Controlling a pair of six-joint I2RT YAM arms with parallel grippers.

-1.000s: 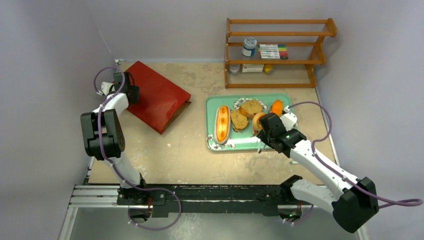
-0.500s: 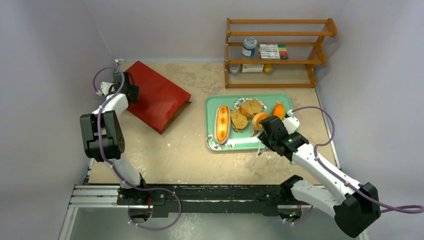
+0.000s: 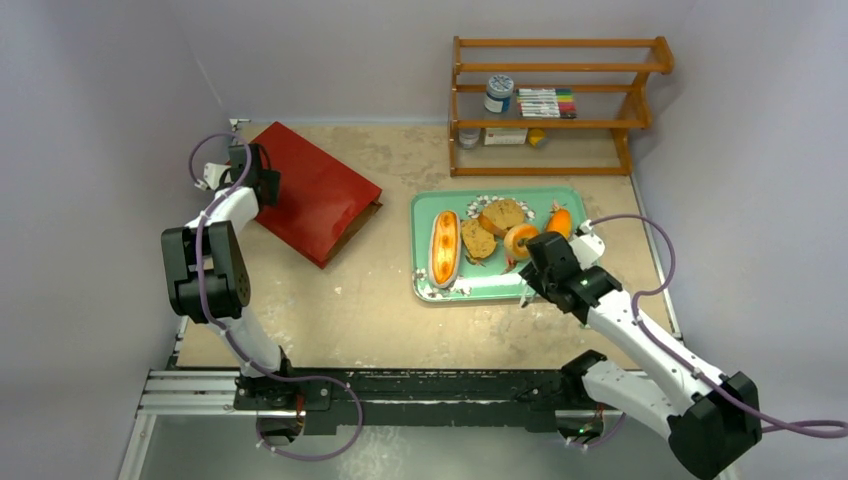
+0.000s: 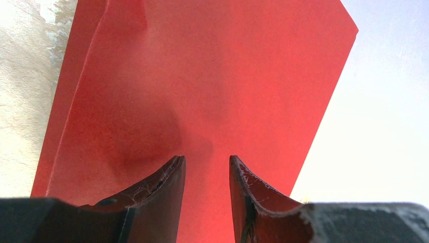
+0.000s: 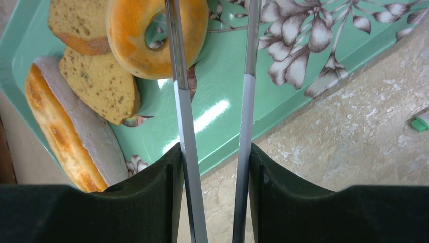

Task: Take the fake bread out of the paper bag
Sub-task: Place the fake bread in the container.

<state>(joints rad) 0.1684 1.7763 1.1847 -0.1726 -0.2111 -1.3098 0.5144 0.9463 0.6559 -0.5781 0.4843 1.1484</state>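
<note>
The red paper bag (image 3: 315,195) lies flat at the back left, its brown mouth facing the tray. My left gripper (image 3: 268,186) is at the bag's far-left end, jaws apart over the red surface (image 4: 212,76) and holding nothing. The fake bread lies on the green floral tray (image 3: 540,198): long loaf (image 3: 444,247), two slices (image 3: 478,240) (image 3: 502,215), ring bagel (image 3: 520,240), orange roll (image 3: 558,220). My right gripper (image 3: 535,252) is shut on metal tongs (image 5: 182,101). The tongs' arms are spread, and one crosses the bagel (image 5: 136,45).
A wooden shelf (image 3: 555,125) stands at the back right with a jar (image 3: 499,93) and markers (image 3: 546,102). Grey walls close in left, back and right. A small green-and-white item (image 5: 420,123) lies on the table near the tray's corner.
My right gripper has drawn back a little toward the near right with the tongs. The bagel stays on the tray. The left arm and bag have not moved.
</note>
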